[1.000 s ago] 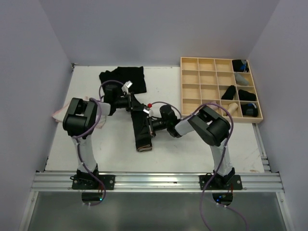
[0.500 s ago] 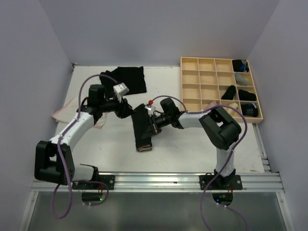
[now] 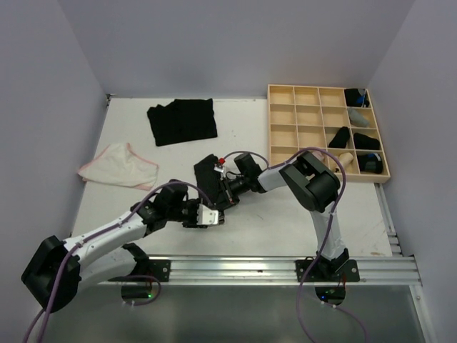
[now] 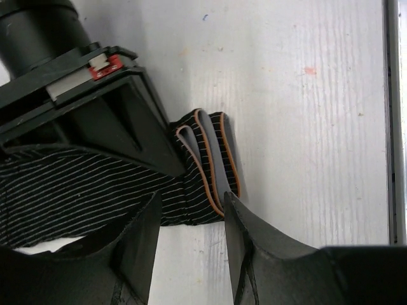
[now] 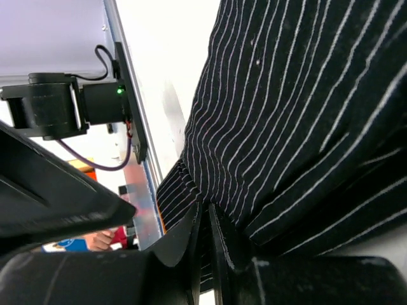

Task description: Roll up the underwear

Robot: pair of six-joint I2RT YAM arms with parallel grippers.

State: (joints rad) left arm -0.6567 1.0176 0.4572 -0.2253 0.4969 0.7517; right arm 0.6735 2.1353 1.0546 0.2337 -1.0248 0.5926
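Black-jointed white arms [image 3: 107, 239], purple cables [image 3: 166, 184]

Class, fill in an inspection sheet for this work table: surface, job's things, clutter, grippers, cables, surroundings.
Surface: white table.
Job's things: striped briefs folded into a long strip mid-table; black pile at the back; white briefs with pink edging lying flat at the left; dark rolls in the wooden tray.
Clutter: nothing seen.
Grippers: right gripper shut on the striped briefs; left gripper open at the strip's near end.
Cables: purple cables loop along both arms.
Surroundings: pale walls on three sides; metal rail along the near edge.
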